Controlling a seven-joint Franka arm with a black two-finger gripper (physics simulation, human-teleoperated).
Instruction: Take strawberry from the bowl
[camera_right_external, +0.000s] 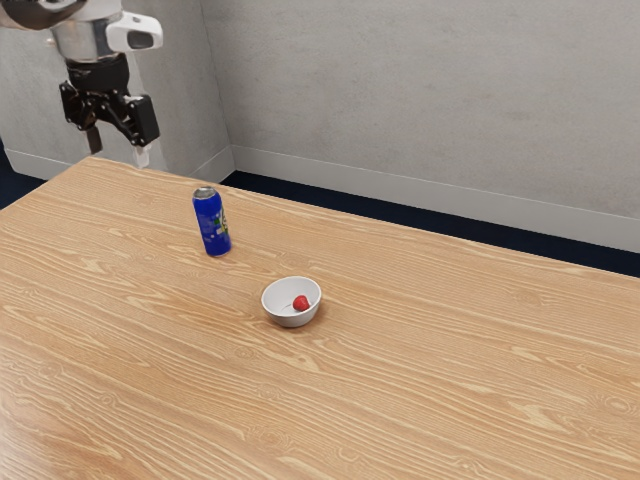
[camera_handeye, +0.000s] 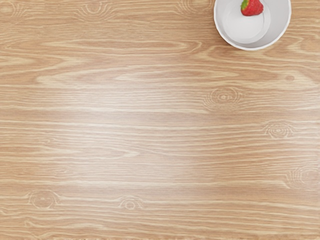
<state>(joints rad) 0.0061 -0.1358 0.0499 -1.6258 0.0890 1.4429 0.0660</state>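
1. As I look through the exterior view, my gripper (camera_right_external: 118, 153) hangs at the exterior view's upper left, open, its two black fingers (camera_right_external: 94, 138) standing apart with nothing between them.
2. In that same view, the bowl (camera_right_external: 291, 317) sits upright on the wooden table (camera_right_external: 450, 380), well apart from the gripper. It is white and round.
3. I see the strawberry (camera_right_external: 301, 303) down inside the bowl, a small red shape lying toward the exterior view's right side of the hollow.
4. A blue can (camera_right_external: 211, 222) with a silvery top stands upright near the bowl, apart from it, toward the exterior view's left. Behind the table are plain grey walls (camera_right_external: 420, 100) with a pale baseboard (camera_right_external: 420, 191) along the foot.
5. Through the wrist view, I look down at wood grain and part of the bowl, cut off by the picture's edge. The strawberry lies on its side in there, with its green end showing; I can't quite tell whether it touches the bowl's wall.
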